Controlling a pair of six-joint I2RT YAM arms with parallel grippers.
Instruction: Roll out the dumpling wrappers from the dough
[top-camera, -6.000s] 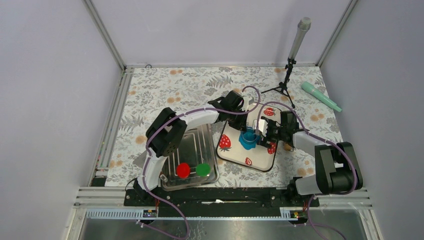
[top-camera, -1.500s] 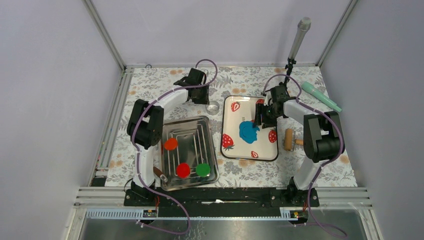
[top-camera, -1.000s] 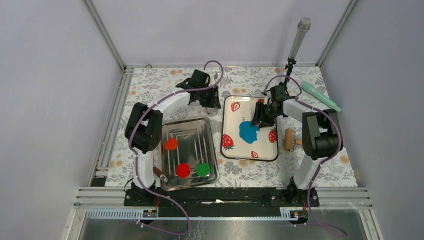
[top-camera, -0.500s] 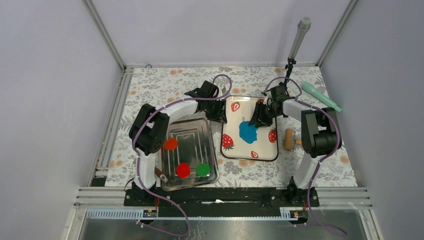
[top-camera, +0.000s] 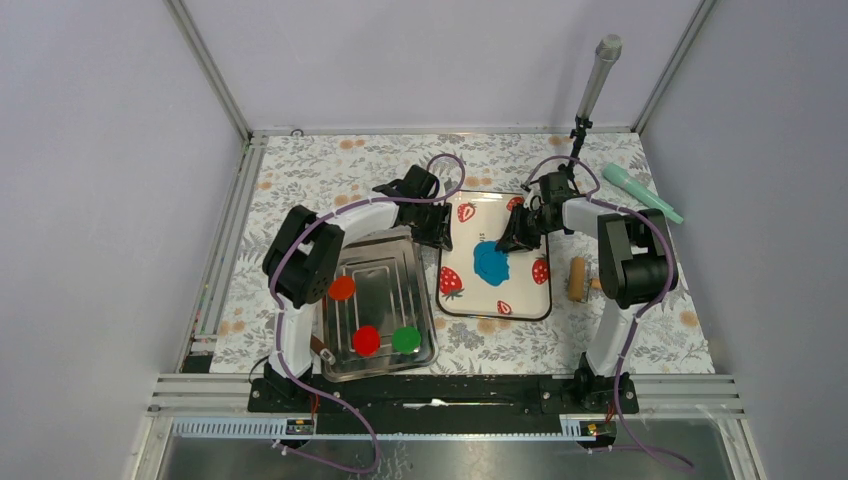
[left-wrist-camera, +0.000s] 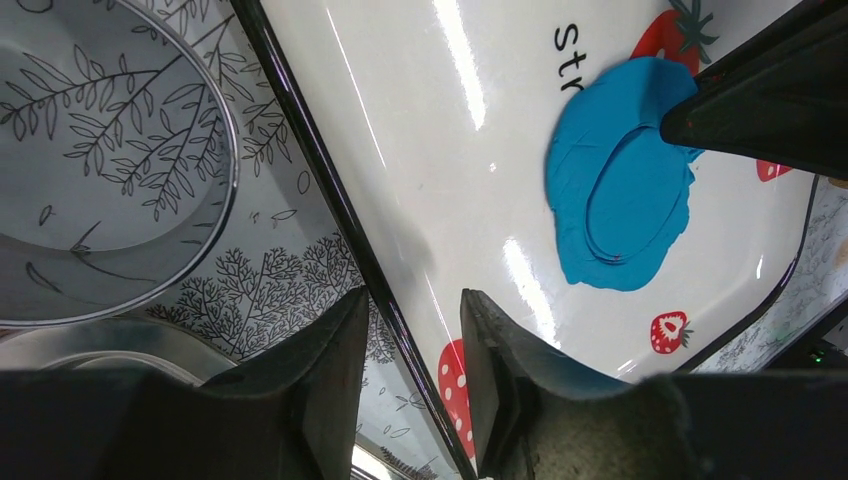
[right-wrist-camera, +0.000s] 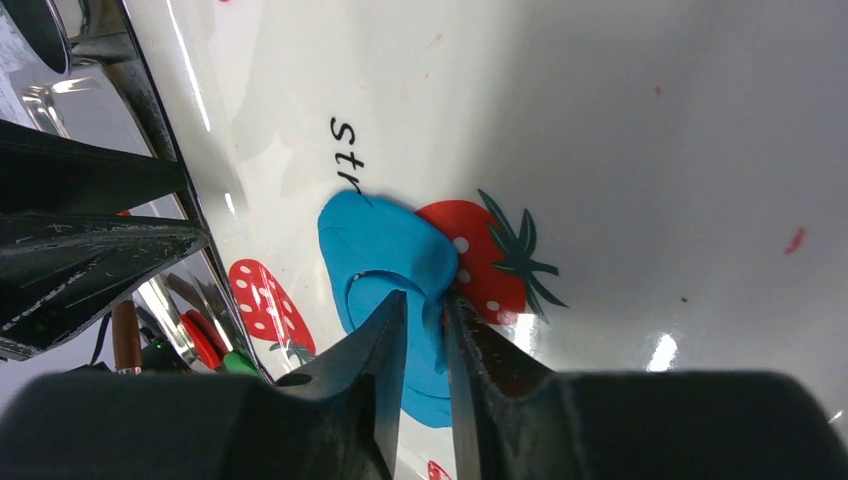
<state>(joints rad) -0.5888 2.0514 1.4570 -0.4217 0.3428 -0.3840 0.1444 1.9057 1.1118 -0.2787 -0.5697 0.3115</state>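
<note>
The dough (top-camera: 490, 262) is a flat, ragged bright-blue patch with a round imprint, lying mid-way on the white strawberry tray (top-camera: 522, 290). My right gripper (top-camera: 511, 240) is at its far right edge. In the right wrist view its jaws (right-wrist-camera: 425, 298) are narrow, pinching a raised flap of the dough (right-wrist-camera: 385, 240). My left gripper (top-camera: 436, 232) sits at the tray's left rim. In the left wrist view it (left-wrist-camera: 413, 292) is open and straddles the black rim (left-wrist-camera: 330, 190), apart from the dough (left-wrist-camera: 620, 200).
A steel tray (top-camera: 385, 262) at the left holds an orange disc (top-camera: 342, 288), a red disc (top-camera: 366, 340) and a green disc (top-camera: 405, 339). A wooden rolling pin (top-camera: 577, 278) lies right of the strawberry tray. A round metal cup (left-wrist-camera: 100, 200) stands by the left gripper. A microphone stand (top-camera: 590, 100) and a teal microphone (top-camera: 640, 192) are at the back right.
My left gripper swung from the back of the table down to the strawberry tray's left rim. My right jaws narrowed onto the dough's edge. The tray shifted slightly left.
</note>
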